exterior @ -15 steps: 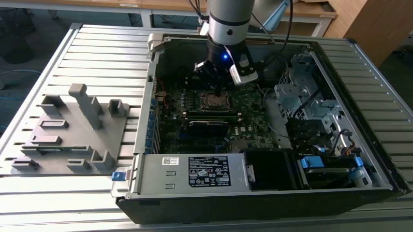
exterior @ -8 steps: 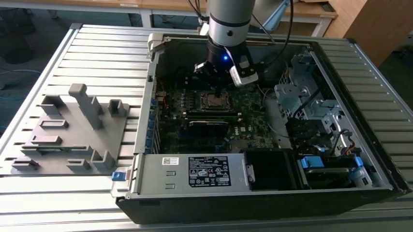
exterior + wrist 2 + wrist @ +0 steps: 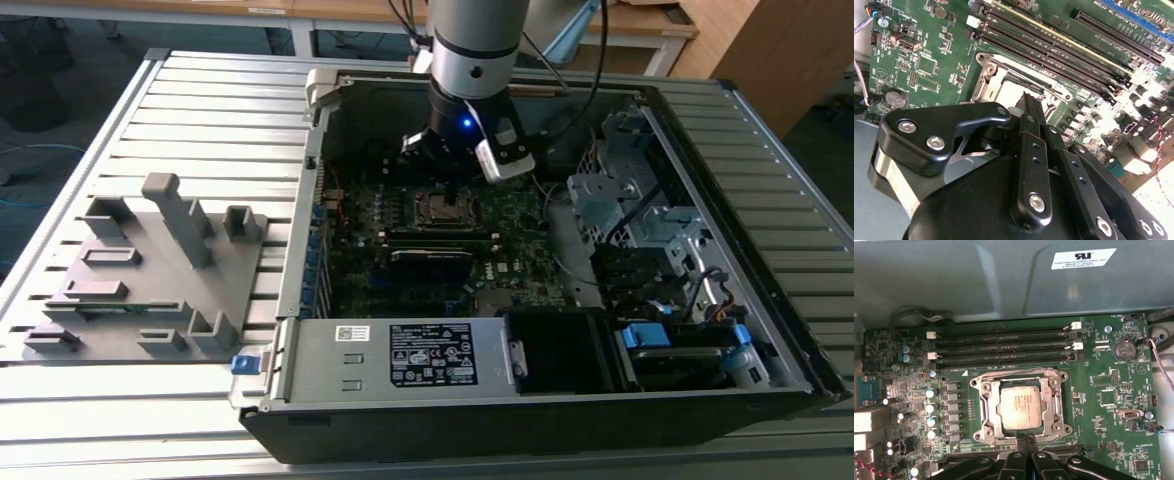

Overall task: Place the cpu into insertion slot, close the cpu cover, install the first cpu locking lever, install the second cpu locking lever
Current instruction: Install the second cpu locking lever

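One gripper (image 3: 1026, 442) hovers at insertion slot (image 3: 985, 390) edge, fingers pressed together, gripping nothing visible; cpu (image 3: 1021, 407) seated, cpu cover (image 3: 1050, 407) down.

The arm reaches straight down into the open computer case (image 3: 534, 250), its tool (image 3: 1026, 442) poised just beside the cpu cover (image 3: 1021, 405), black fingers (image 3: 1029, 130) pressed together

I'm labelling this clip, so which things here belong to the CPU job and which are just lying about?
Job:
cpu, seated
insertion slot
cpu cover, down over it
gripper, at the socket's edge

Lying about:
grey fixture block
memory slots
coin battery
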Robot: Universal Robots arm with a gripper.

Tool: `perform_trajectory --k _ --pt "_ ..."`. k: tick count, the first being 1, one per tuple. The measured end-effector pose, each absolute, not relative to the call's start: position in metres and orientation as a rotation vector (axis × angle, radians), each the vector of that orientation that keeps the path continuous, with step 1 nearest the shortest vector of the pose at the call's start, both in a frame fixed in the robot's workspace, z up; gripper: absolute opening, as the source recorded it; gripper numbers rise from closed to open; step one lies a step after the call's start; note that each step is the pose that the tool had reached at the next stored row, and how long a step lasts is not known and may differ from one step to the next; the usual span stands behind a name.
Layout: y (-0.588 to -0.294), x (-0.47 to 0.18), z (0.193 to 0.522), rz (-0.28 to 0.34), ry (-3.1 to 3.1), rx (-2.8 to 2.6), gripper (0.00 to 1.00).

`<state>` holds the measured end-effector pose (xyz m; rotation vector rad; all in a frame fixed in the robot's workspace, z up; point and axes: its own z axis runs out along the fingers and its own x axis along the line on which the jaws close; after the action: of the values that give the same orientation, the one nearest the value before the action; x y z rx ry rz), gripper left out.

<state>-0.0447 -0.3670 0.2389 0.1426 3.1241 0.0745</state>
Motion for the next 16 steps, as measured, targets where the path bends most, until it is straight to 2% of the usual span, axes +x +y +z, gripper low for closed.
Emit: perform_trajectory --k 16 --pt "-0.382 -0.045 0.239 0.075 3.124 0.143 0.10"
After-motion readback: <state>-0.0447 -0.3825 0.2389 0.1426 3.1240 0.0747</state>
